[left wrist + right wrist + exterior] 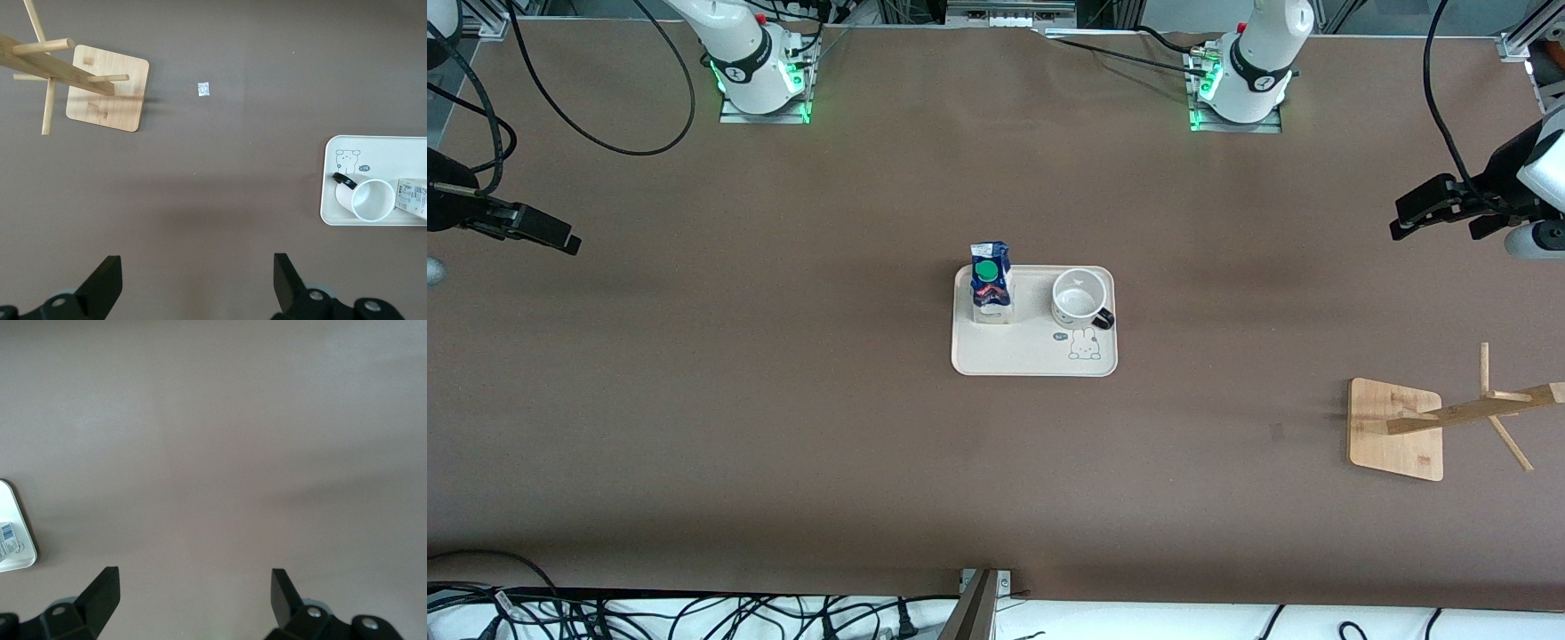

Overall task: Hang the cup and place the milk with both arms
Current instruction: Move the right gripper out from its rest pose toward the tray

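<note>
The cup [1080, 298], white with a black handle, stands upright on a cream tray [1014, 351] in the middle of the table. The milk [991, 283], blue-topped with a green cap, stands beside it on the tray, toward the right arm's end. My left gripper [1432, 218] hangs open and empty over the left arm's end of the table. Its wrist view shows its own jaws [197, 273] wide apart, plus the cup [372, 200], the milk [413, 198] and the tray [400, 147]. My right gripper [551, 233] hangs open and empty [193, 587] over the right arm's end.
A wooden rack with pegs stands on a square base [1396, 429] at the left arm's end, nearer to the front camera than the tray; it also shows in the left wrist view [107, 97]. A small white scrap [203, 89] lies on the table beside it. Cables run along the table edges.
</note>
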Controlling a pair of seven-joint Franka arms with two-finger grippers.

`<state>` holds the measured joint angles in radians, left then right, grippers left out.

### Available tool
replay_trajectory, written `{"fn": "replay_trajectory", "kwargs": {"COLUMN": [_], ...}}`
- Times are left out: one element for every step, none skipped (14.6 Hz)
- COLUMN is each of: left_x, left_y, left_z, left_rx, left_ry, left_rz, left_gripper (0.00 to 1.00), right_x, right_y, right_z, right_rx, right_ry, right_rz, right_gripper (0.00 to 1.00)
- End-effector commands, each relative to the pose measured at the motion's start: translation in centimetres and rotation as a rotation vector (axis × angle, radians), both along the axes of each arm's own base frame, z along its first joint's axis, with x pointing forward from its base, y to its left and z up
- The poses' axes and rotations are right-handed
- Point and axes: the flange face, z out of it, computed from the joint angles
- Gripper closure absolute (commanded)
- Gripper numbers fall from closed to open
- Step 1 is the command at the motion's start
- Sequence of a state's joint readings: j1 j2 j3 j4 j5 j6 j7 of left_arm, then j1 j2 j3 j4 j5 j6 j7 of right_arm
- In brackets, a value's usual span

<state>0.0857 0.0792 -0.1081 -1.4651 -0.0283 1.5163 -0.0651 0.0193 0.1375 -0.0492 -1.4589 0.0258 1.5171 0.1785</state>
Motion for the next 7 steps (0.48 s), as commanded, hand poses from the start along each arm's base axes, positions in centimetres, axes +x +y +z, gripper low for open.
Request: {"fn": "replay_trajectory", "kwargs": {"left_x": [0.38, 0.43, 0.48, 0.48, 0.42, 0.48, 0.44], "left_y": [0.48, 0.73, 0.65, 0.74, 0.91, 0.93, 1.01], "left_z": [0.18, 0.16, 0.22, 0.22, 0.36, 0.36, 0.45], "left_rx": [-0.003, -0.005, -0.005, -0.005, -0.005, -0.004, -0.003], "left_ry": [-0.034, -0.034, -0.036, -0.036, -0.037, -0.039, -0.04], "left_rz": [0.003, 0.008, 0.006, 0.008, 0.011, 0.011, 0.012], "left_gripper": [0.0, 0.0, 0.0, 0.0, 0.0, 0.0, 0.0], "right_x": [-0.06, -0.06, -0.06, -0.06, -0.04, -0.04, -0.04], "right_y": [-0.05, -0.05, 0.03, 0.02, 0.02, -0.09, -0.09], "right_z": [0.23, 0.23, 0.23, 0.23, 0.25, 0.25, 0.25], "right_rx": [0.001, 0.001, 0.002, 0.0, 0.0, -0.002, -0.002], "right_ry": [-0.001, -0.001, -0.001, -0.001, -0.003, -0.003, -0.003], "right_rz": [0.008, 0.008, 0.009, 0.009, 0.011, 0.009, 0.009], "right_gripper": [0.0, 0.0, 0.0, 0.0, 0.0, 0.0, 0.0]}}
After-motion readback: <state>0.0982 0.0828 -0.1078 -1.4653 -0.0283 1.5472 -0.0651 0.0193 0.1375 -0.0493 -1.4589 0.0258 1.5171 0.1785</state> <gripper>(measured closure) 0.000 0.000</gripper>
